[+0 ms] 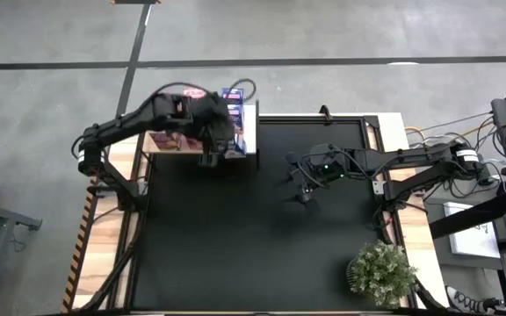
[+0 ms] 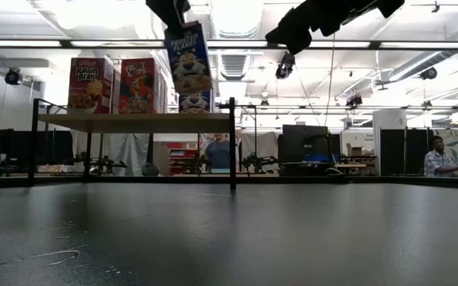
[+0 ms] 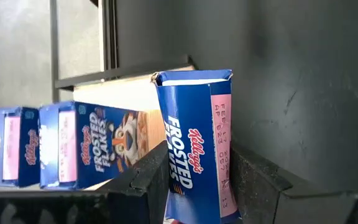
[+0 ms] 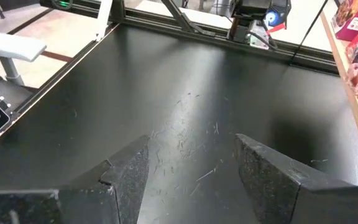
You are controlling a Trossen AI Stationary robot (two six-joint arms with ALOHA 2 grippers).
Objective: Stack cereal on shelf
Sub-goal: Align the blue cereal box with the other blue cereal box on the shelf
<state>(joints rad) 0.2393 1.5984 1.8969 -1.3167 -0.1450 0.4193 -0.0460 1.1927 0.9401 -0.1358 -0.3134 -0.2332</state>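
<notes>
My left gripper is over the pale wooden shelf at the table's far left and is shut on a blue Frosted Flakes cereal box. The box is in front of another blue box that rests on the plank. A Raisin Bran box and a red box stand upright on the shelf. The left wrist view shows two more blue boxes standing on the shelf. My right gripper is open and empty above the black mat near the table's middle. My left gripper pinches the blue box between its two fingers at the box's upper end, coming from above and pointing down. The box hangs nearly upright, a little tilted, its lower end in front of the blue box on the shelf; whether they touch I cannot tell.
A potted plant stands at the table's near right corner. The shelf's black metal frame and post stand at the shelf's right end. People and equipment show in the room behind the table.
</notes>
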